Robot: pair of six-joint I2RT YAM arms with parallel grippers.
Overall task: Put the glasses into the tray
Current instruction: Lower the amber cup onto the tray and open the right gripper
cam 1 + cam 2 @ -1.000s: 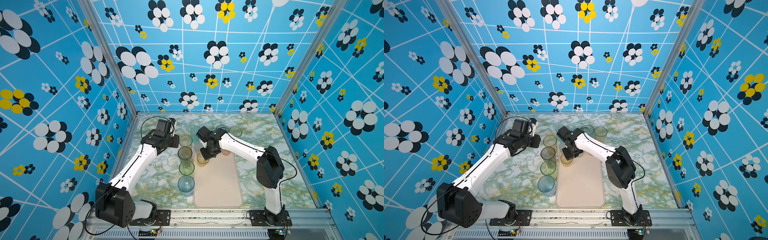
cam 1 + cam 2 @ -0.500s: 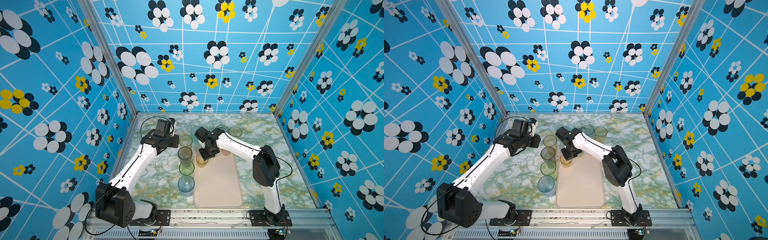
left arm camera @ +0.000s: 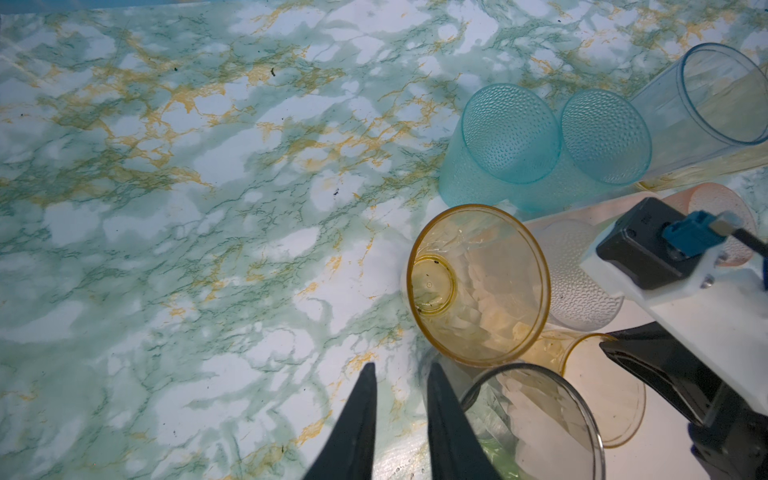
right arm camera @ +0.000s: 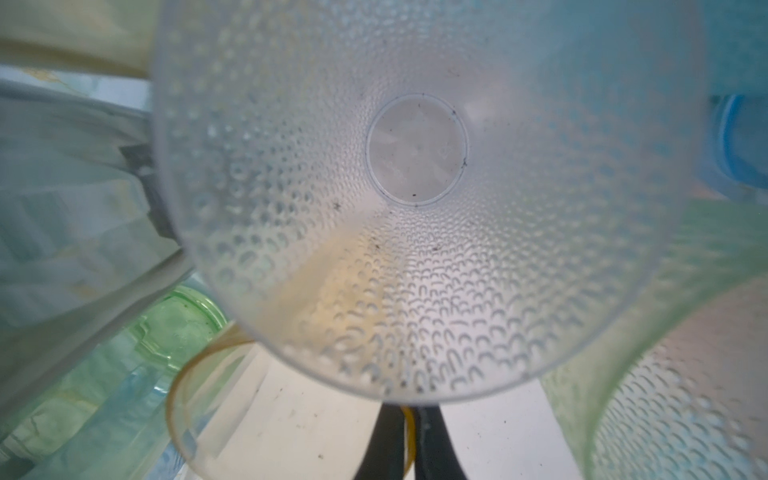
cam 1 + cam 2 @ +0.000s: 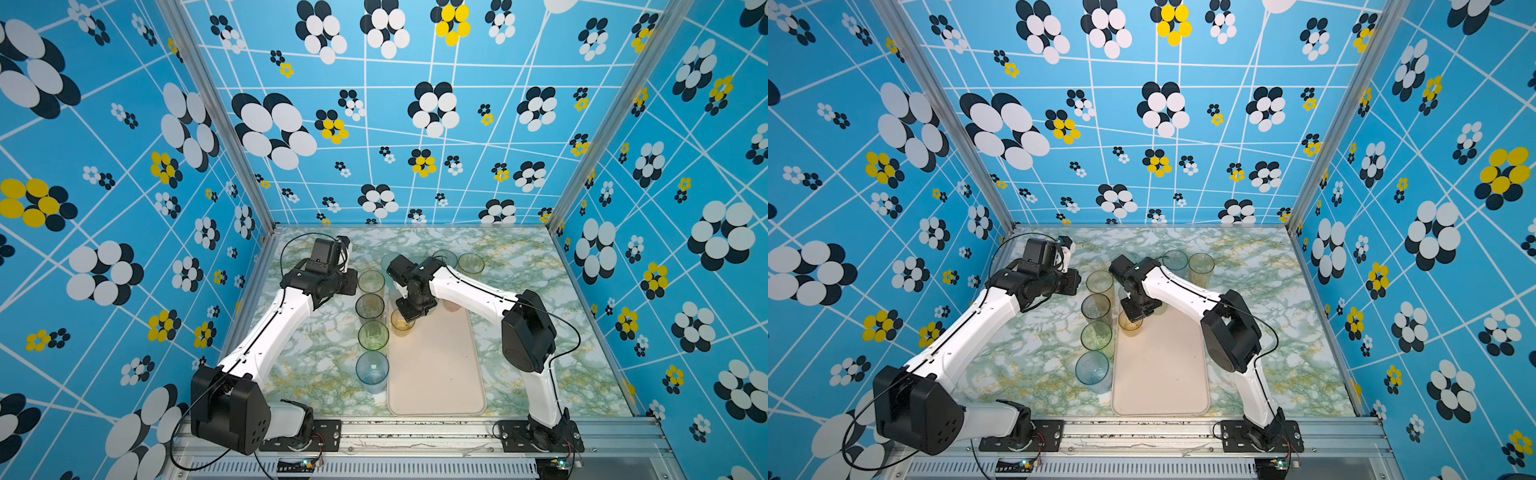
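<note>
The cream tray (image 5: 436, 374) (image 5: 1160, 374) lies at the middle front. At its far left corner stands a short amber glass (image 5: 402, 323) (image 5: 1130, 323) (image 3: 602, 395), and my right gripper (image 5: 406, 316) (image 5: 1135, 318) (image 4: 409, 419) is shut on its rim. A whitish frosted glass (image 4: 415, 208) (image 3: 577, 282) fills the right wrist view. Left of the tray stand a tall amber glass (image 5: 371, 282) (image 3: 478, 286), a smoky glass (image 5: 369, 306), a green glass (image 5: 373, 335) and a blue glass (image 5: 372, 370). My left gripper (image 5: 351, 282) (image 3: 401, 365) hangs slightly open beside the tall amber glass, holding nothing.
Two teal glasses (image 3: 503, 141) (image 3: 604, 137), a clear blue glass (image 5: 444, 257) and an amber-green glass (image 5: 471, 262) stand behind the tray. A pink glass (image 5: 451, 305) stands at the tray's far end. Patterned walls close in three sides.
My right arm has swung its wrist and elbow slightly to the left over the tray's far corner. The short amber glass has shifted slightly with it. The left arm has not moved.
</note>
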